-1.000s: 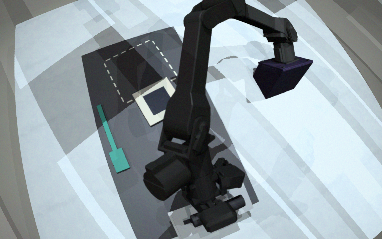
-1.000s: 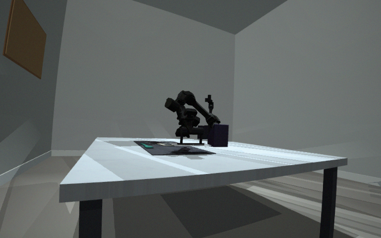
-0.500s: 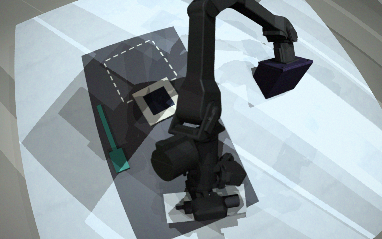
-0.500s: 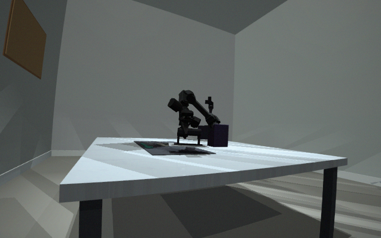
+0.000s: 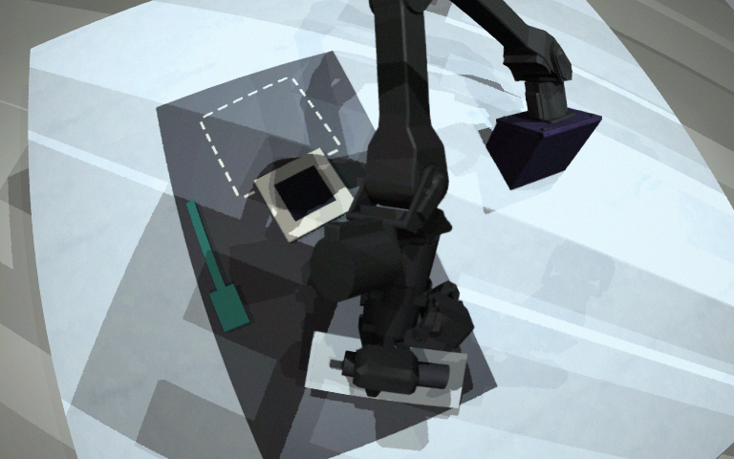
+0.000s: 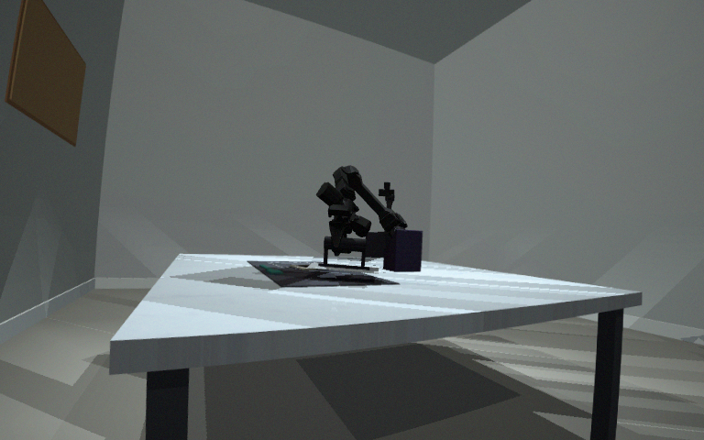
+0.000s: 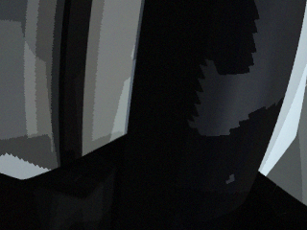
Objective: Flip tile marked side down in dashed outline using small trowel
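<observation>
The tile (image 5: 342,207), cream with a dark square facing up, lies flat on the dark mat (image 5: 176,135). It overlaps the near side of the dashed outline (image 5: 205,115) and lies mostly outside it. My gripper (image 5: 384,370) (image 6: 339,246) is shut on the black handle of a trowel with a pale rectangular plate (image 5: 323,380). The plate is low over the mat's near end, well short of the tile; the exact gap is unclear. A flat teal tool (image 5: 229,308) (image 6: 271,269) with a thin handle and square blade lies along the mat's left edge. The wrist view is mostly dark.
A dark purple block (image 5: 541,151) (image 6: 408,250) stands right of the mat, with the arm's base on it. The upper arm and forearm (image 5: 402,119) pass over the mat's right edge beside the tile. The table's front edge (image 6: 311,345) shows in the exterior view.
</observation>
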`<control>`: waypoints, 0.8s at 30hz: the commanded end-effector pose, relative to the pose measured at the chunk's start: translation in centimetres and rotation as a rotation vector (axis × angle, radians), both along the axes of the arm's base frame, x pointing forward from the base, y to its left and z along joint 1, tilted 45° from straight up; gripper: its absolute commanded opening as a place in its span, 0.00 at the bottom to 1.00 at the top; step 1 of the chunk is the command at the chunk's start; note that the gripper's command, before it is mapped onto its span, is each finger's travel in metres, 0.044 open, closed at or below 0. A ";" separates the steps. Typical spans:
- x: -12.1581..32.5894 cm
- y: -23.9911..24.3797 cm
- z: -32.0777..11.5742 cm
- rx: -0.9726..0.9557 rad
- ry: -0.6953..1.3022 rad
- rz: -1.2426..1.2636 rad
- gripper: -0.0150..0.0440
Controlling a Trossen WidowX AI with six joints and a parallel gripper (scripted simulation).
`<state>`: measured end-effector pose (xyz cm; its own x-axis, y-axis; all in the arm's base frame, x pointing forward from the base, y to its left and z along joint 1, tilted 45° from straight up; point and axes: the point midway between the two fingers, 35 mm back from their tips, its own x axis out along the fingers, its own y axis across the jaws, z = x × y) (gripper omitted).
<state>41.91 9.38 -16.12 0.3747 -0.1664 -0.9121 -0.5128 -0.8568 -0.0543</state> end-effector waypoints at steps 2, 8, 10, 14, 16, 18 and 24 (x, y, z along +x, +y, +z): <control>0.1 -0.6 1.5 0.007 -0.084 -0.066 0.25; -0.6 -1.7 2.7 0.005 -0.167 -0.147 0.25; -0.8 -2.1 3.1 0.006 -0.195 -0.174 0.25; -1.4 -2.8 3.9 0.008 -0.251 -0.228 0.25; -1.7 -3.2 4.3 0.010 -0.280 -0.256 0.25; -2.0 -3.6 4.8 0.013 -0.309 -0.283 0.25; -3.1 -4.8 6.2 0.024 -0.396 -0.365 0.25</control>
